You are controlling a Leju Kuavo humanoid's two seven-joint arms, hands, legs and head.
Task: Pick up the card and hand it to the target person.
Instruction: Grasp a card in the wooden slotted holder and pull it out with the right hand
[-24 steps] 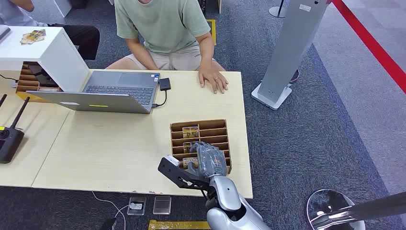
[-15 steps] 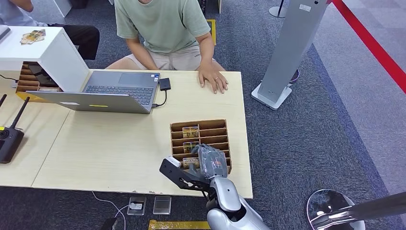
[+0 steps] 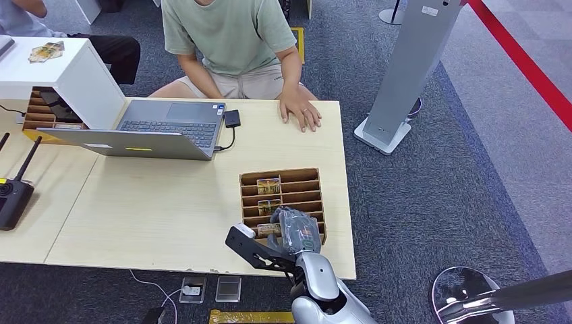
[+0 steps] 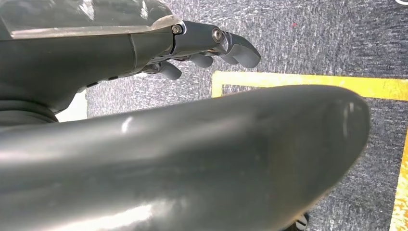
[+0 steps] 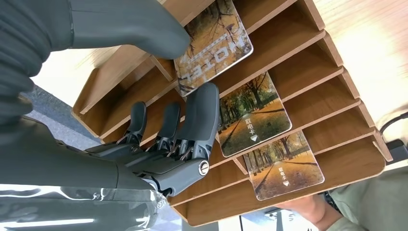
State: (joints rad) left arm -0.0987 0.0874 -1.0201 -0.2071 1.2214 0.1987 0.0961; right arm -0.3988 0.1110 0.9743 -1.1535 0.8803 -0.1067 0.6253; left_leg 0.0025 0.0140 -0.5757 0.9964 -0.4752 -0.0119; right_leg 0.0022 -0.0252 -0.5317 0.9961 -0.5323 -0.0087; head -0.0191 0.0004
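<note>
A wooden slotted card rack [image 3: 297,181] stands on the table's near right part and holds three autumn-tree cards. In the right wrist view my right hand [image 5: 159,134] pinches the nearest card [image 5: 211,43], printed "HOTEL", between thumb and a finger while it sits in its slot. Two other cards [image 5: 252,113] [image 5: 284,166] lie in the slots beyond. From the head view my right hand [image 3: 297,229] covers the rack's near end. The person in a green shirt [image 3: 229,34] sits across the table, one hand [image 3: 301,111] flat on it. My left hand [image 4: 202,48] hangs over the carpet holding nothing, its fingers apart.
An open laptop [image 3: 162,128] with a small black adapter [image 3: 232,119] sits at the far left. A white box [image 3: 67,74] and a black antenna device [image 3: 13,196] are further left. A grey floor stand [image 3: 405,74] rises right of the table [image 3: 168,202].
My right hand has slid slightly toward the table's near edge over the rack's near slots. The person and the cards further back have stayed put.
</note>
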